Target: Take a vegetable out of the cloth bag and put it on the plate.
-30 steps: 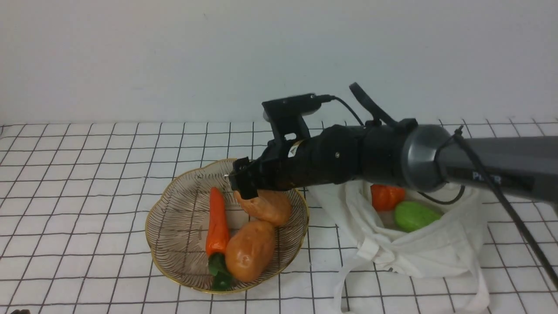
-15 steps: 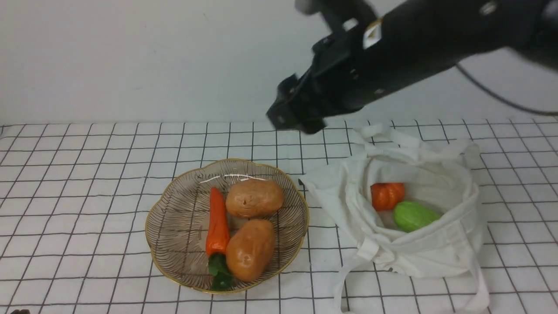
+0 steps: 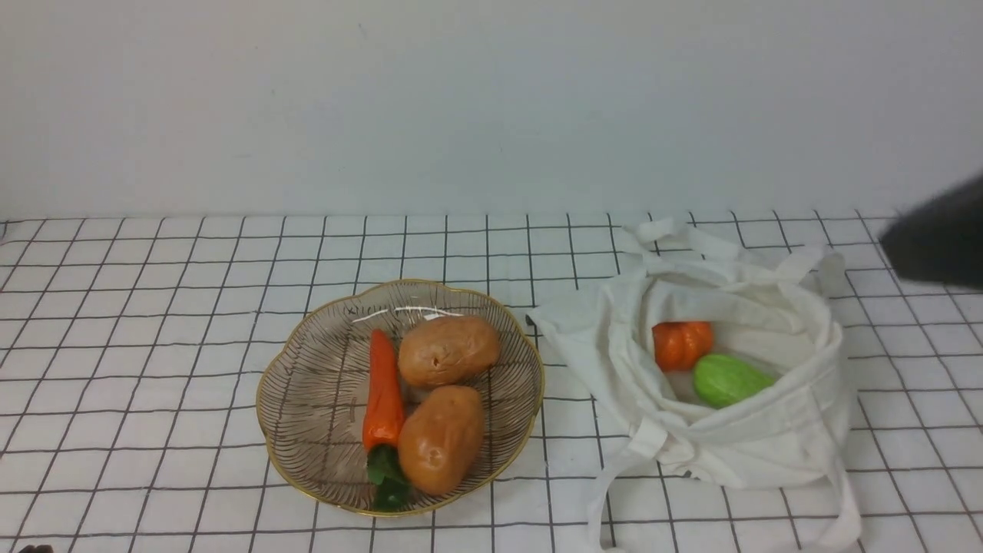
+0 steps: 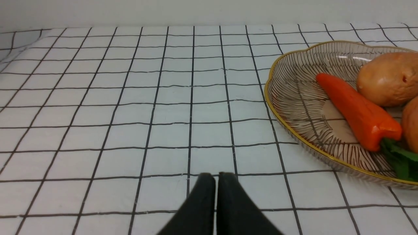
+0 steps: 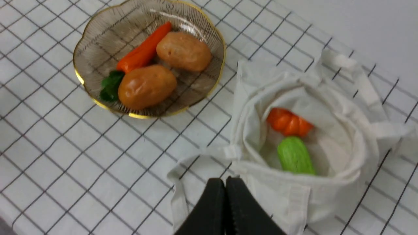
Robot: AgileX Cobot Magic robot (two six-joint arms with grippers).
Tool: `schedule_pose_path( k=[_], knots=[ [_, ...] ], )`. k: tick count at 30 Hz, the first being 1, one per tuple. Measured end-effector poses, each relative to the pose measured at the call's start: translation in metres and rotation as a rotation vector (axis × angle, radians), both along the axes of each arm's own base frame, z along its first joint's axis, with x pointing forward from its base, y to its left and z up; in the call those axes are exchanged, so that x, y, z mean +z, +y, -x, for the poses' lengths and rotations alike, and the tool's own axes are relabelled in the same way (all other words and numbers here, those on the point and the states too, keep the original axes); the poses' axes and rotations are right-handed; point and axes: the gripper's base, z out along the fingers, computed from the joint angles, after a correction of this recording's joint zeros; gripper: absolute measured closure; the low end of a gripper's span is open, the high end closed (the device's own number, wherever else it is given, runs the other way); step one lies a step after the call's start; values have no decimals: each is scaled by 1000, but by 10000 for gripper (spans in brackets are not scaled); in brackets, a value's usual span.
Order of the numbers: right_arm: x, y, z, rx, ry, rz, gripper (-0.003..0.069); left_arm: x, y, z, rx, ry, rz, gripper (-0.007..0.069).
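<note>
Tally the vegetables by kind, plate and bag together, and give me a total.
Potatoes: 2, the rounder potato and the longer potato, on the plate.
Carrot: 1, on the plate.
Pumpkin: 1, in the cloth bag.
Green vegetable: 1, in the cloth bag.
Total: 5.

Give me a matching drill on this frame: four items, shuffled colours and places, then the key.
Items
1. smaller potato
2. carrot
3. pumpkin
4. green vegetable

Colour and place
A. orange, in the cloth bag
B. tan-brown, on the plate
C. light green, in the cloth bag
D. orange with a green top, on the plate

Pairs: 1-B, 2-D, 3-A, 4-C
</note>
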Motion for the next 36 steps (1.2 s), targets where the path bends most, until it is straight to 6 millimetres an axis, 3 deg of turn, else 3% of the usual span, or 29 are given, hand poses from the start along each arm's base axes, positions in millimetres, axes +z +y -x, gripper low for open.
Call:
schedule_pose_path(
  k=[1,6,7,11,20,31,36],
  knots=[
    [-18,-11,15,-23,19,-15,673,0,0,0,0,0,0,632],
    [-71,-23,33,-55,-118,-167,673,0,0,0,0,0,0,632],
    [-70,-24,34,-56,-122,-172,673,0,0,0,0,0,0,632],
    [-102,-25,36,-61,-265,-311,673,0,0,0,0,0,0,632],
    [-130,-26,38,-59,-287,-331,673,0,0,0,0,0,0,632],
    [-138,-28,39,-57,-269,-281,673,0,0,0,0,0,0,632],
    [-154,-37,45,-77,-360,-309,673,0,0,0,0,0,0,632]
  ],
)
